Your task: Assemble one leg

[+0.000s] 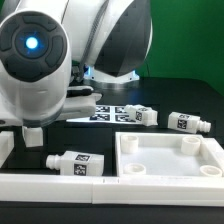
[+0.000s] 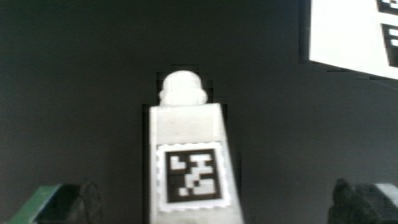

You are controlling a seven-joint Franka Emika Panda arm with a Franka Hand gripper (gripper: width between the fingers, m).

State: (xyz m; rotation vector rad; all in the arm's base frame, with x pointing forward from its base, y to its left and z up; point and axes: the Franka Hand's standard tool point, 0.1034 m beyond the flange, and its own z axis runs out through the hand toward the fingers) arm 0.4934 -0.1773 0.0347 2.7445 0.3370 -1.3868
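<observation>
fingers [image 2: 54, 200] of the gripper [image 2: 210, 200] stood spread wide, one dark tip at each side of the wrist view. bare black table [image 2: 71, 90] showed between each tip and the leg [image 2: 191, 140], and nothing was pinched. the leg lay flat on the table, lengthwise between the two tips. its square black-and-white tag faced up toward the camera, and its narrower, rounded end pointed away from the fingers. a white tagged corner [image 2: 356, 35] showed beyond that end and off to one side; what it belonged to could not be told from that view.

in the exterior view the arm [image 1: 60, 60] filled the exterior view's left. its bulky white wrist, with a round dark cap and a blue light, was bent low over the table [image 1: 170, 95]. below it the gripper [image 1: 33, 135] pointed down at a slant, with only one dark finger plainly seen. whether its tip touched the table could not be told. the leg [image 1: 75, 161] lay on its side near that finger.

the tabletop [image 1: 128, 160], a white tray with raised rims and round sockets in its corners, lay farther off on the exterior view's right. farther back, the marker board [image 1: 105, 108] lay flat beside the arm. three more legs [image 1: 140, 115] [image 1: 188, 123] rested on their sides, apart from the gripper.
</observation>
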